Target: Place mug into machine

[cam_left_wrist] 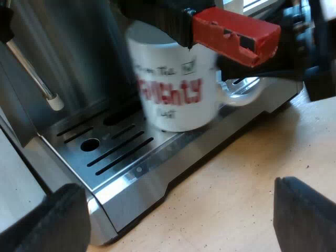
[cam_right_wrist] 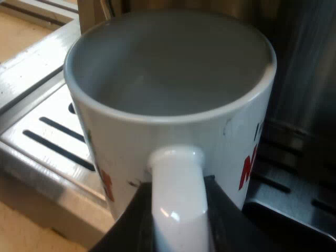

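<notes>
The brushed-steel espresso machine [cam_left_wrist: 79,47] carries a slotted metal drip tray [cam_left_wrist: 121,152]. The white ceramic mug with red lettering [cam_left_wrist: 173,94] is upright over this tray, beneath the red-ended dark holder handle [cam_left_wrist: 236,31]. Whether it touches the tray cannot be told. The right gripper [cam_right_wrist: 178,220] is clamped on the mug's handle. The left gripper [cam_left_wrist: 178,210], fingers apart and empty, hangs beside the tray's edge.

Two grippers, black throughout.
The left gripper [cam_left_wrist: 184,210] has broad, blocky fingers [cam_left_wrist: 307,210] of matte black with softly rounded edges. The right gripper [cam_right_wrist: 178,223] has smooth, dark fingers [cam_right_wrist: 233,226] with sloping faces, perhaps the same matte finish, though they sit in shadow.
</notes>
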{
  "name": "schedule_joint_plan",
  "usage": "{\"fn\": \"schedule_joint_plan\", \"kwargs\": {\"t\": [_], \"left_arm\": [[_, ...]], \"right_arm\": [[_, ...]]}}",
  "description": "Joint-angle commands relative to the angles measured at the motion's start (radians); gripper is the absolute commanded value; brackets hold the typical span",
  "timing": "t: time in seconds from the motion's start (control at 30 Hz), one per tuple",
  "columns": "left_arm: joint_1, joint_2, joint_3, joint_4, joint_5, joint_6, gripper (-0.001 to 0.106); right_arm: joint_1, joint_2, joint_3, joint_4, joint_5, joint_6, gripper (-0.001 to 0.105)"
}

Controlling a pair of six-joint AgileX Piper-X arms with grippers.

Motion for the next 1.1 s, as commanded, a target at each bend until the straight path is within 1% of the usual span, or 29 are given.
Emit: {"fn": "schedule_joint_plan", "kwargs": {"t": [0.03,0.13,0.27,0.33,0.37,0.4,0.43,0.47,0.5,0.53,0.6,0.77,0.87,0.93,1.0,1.1], "left_arm": [[-0.001,-0.004,-0.004,-0.013,0.0,-0.001,0.073],[-0.001,-0.004,-0.004,-0.013,0.0,-0.001,0.073],[-0.001,-0.004,-0.004,-0.013,0.0,-0.001,0.073],[-0.001,-0.004,-0.004,-0.013,0.0,-0.001,0.073],[-0.001,-0.004,-0.004,-0.013,0.0,-0.001,0.073],[-0.001,-0.004,-0.004,-0.015,0.0,-0.001,0.073],[-0.001,-0.004,-0.004,-0.014,0.0,-0.001,0.073],[-0.001,-0.004,-0.004,-0.014,0.0,-0.001,0.073],[-0.001,-0.004,-0.004,-0.014,0.0,-0.001,0.073],[-0.001,-0.004,-0.004,-0.014,0.0,-0.001,0.073],[-0.001,-0.004,-0.004,-0.014,0.0,-0.001,0.073],[-0.001,-0.004,-0.004,-0.014,0.0,-0.001,0.073],[-0.001,-0.004,-0.004,-0.014,0.0,-0.001,0.073],[-0.001,-0.004,-0.004,-0.014,0.0,-0.001,0.073],[-0.001,-0.004,-0.004,-0.015,0.0,-0.001,0.073],[-0.001,-0.004,-0.004,-0.019,0.0,-0.001,0.073]], "right_arm": [[0.001,0.024,-0.022,-0.096,-0.003,0.001,0.0],[0.001,0.048,-0.022,-0.134,-0.003,0.001,0.0],[0.001,0.051,-0.025,-0.13,-0.001,0.001,0.0],[0.001,0.051,-0.025,-0.133,-0.001,0.001,0.003],[0.001,0.051,-0.025,-0.135,-0.001,0.001,0.009],[0.001,0.051,-0.025,-0.136,-0.004,0.001,0.018],[0.001,0.051,-0.025,-0.135,-0.004,0.001,0.022],[0.001,0.048,-0.025,-0.135,-0.004,0.001,0.032],[0.001,0.044,-0.025,-0.135,-0.004,0.001,0.039],[0.001,0.041,-0.025,-0.135,-0.004,0.001,0.043],[0.004,0.032,-0.025,-0.135,-0.004,0.001,0.047],[0.009,0.006,-0.01,-0.132,-0.001,0.001,0.047],[0.015,-0.002,0.021,-0.139,-0.001,0.001,0.047],[0.014,-0.002,0.044,-0.159,-0.001,0.018,0.047],[0.014,-0.002,0.08,-0.199,0.031,0.023,0.047],[0.013,0.006,0.101,-0.229,0.051,0.021,0.047]]}}
